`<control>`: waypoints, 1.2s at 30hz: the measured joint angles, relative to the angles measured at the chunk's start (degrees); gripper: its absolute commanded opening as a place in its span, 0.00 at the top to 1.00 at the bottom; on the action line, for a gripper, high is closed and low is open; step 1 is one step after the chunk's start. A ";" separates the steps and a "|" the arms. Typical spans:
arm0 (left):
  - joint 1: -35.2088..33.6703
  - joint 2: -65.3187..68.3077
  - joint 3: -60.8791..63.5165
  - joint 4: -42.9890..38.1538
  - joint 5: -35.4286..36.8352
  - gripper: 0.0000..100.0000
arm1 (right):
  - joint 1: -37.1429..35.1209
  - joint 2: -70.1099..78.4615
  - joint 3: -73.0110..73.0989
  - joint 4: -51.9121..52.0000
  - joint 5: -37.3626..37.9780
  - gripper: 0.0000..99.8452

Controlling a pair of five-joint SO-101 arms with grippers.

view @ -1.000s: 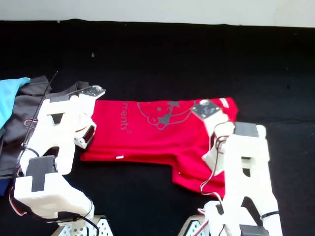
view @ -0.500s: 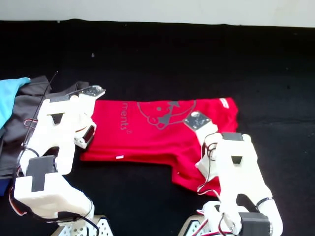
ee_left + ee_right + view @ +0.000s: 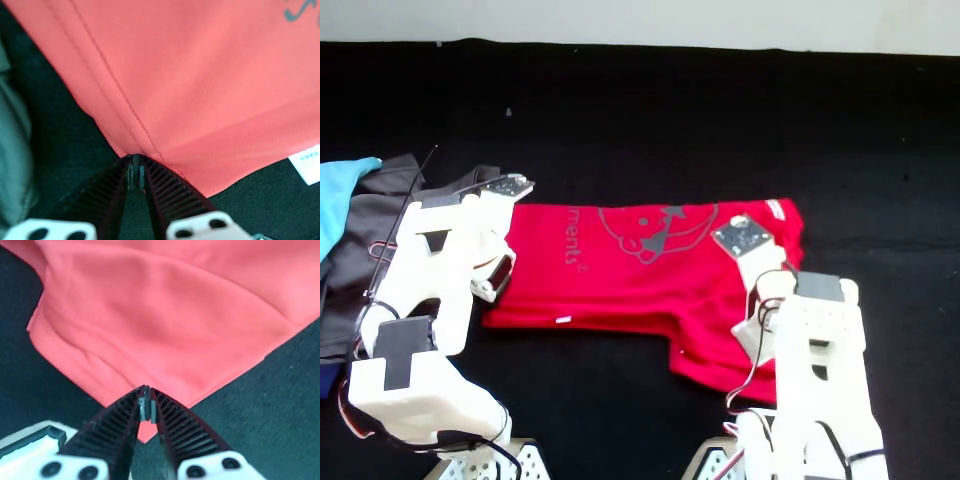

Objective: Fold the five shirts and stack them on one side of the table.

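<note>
The right arm is swinging back out toward the right side of the red printed cotton shirt (image 3: 620,275) after dipping inward half a second ago, while the left arm is staying put. The shirt is lying flat mid-desk, already folded in half lengthwise. The left claw (image 3: 135,172) is clenching the shirt's stitched hem, and the right claw (image 3: 145,407) is hovering shut just above its near edge. The black cloth-covered desk (image 3: 720,120) is offering open room beyond and to the right, while the heap of dark grey and blue garments (image 3: 365,200) is crowding the shirt's left edge.
</note>
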 measured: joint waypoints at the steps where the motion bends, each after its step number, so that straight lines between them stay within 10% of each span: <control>1: 0.00 0.00 0.00 0.00 0.00 0.99 | 0.09 -0.18 0.00 0.35 0.00 0.98; 7: 0.00 0.00 0.00 0.00 0.00 0.99 | -0.18 2.11 3.52 -2.20 0.00 0.81; 20: 0.00 0.00 0.00 0.00 0.00 0.99 | -0.62 17.49 1.76 -10.37 0.00 0.99; 36: 0.00 0.00 0.00 0.00 0.00 0.99 | 3.34 10.99 -6.24 0.18 -0.09 1.00</control>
